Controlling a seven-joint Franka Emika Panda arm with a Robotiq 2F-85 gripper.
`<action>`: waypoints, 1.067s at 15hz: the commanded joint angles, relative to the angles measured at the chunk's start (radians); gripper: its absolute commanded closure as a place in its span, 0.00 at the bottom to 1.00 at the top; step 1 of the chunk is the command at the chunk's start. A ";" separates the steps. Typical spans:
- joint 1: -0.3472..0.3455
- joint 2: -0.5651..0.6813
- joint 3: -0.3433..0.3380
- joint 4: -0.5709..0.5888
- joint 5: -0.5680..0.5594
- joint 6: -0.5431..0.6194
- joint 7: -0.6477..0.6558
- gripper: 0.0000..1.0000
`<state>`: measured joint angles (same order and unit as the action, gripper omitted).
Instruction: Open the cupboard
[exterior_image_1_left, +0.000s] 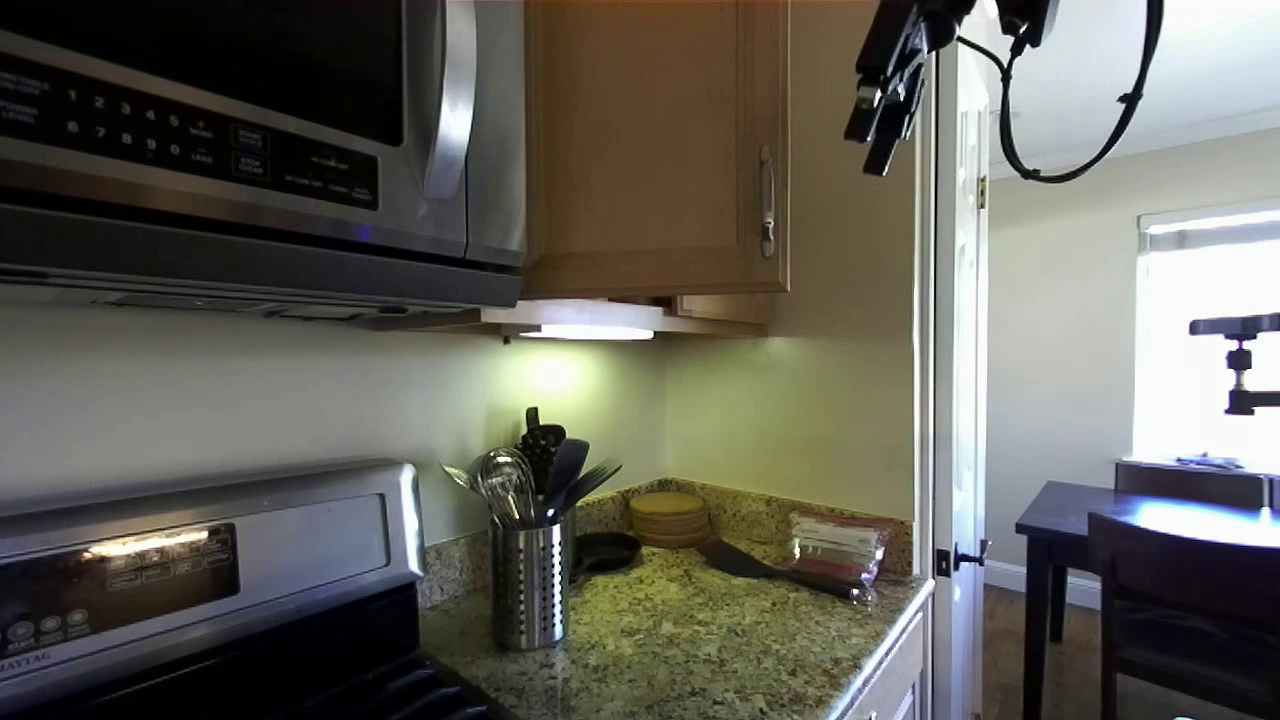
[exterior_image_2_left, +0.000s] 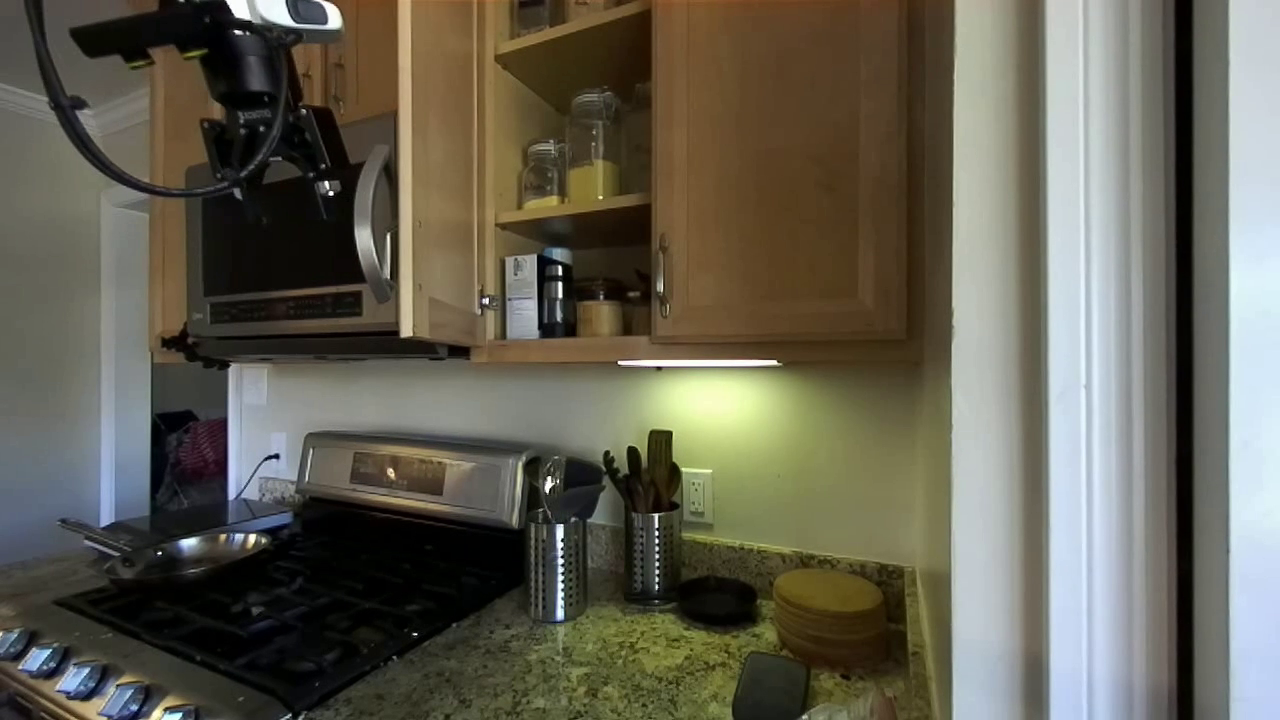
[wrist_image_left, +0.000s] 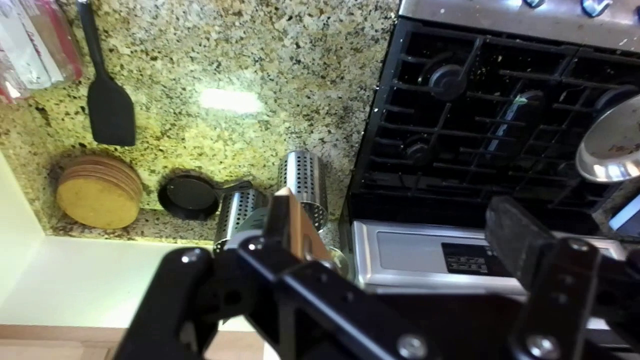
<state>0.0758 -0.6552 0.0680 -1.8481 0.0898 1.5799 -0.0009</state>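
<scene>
The cupboard is light-beige wood with framed doors. Its door beside the microwave (exterior_image_2_left: 440, 170) stands open, swung outward, showing jars on shelves. That open door's outer face (exterior_image_1_left: 640, 150) and its silver handle (exterior_image_1_left: 768, 200) show in an exterior view. The other door (exterior_image_2_left: 780, 170) is shut, with its handle (exterior_image_2_left: 662, 276) at its left edge. My black gripper (exterior_image_1_left: 880, 140) is in the air, apart from the open door's free edge; it also shows before the microwave (exterior_image_2_left: 285, 205). In the wrist view its fingers (wrist_image_left: 395, 220) are wide apart and empty; a door corner (wrist_image_left: 304, 230) shows past one finger.
The microwave (exterior_image_2_left: 290, 240) hangs beside the open door, above the stove (exterior_image_2_left: 300, 570) with a steel pan (exterior_image_2_left: 205, 553). Utensil holders (exterior_image_2_left: 556, 570), a small black pan (exterior_image_2_left: 717, 600) and round wooden boards (exterior_image_2_left: 830, 610) stand on the granite counter (exterior_image_2_left: 560, 660). A wall bounds the counter.
</scene>
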 joint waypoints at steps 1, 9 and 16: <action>-0.061 0.020 -0.016 -0.044 -0.065 0.071 0.033 0.00; -0.137 0.218 -0.071 -0.058 -0.174 0.304 0.039 0.00; -0.125 0.241 -0.069 -0.039 -0.155 0.316 0.044 0.00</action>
<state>-0.0607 -0.4092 -0.0052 -1.8949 -0.0674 1.8826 0.0184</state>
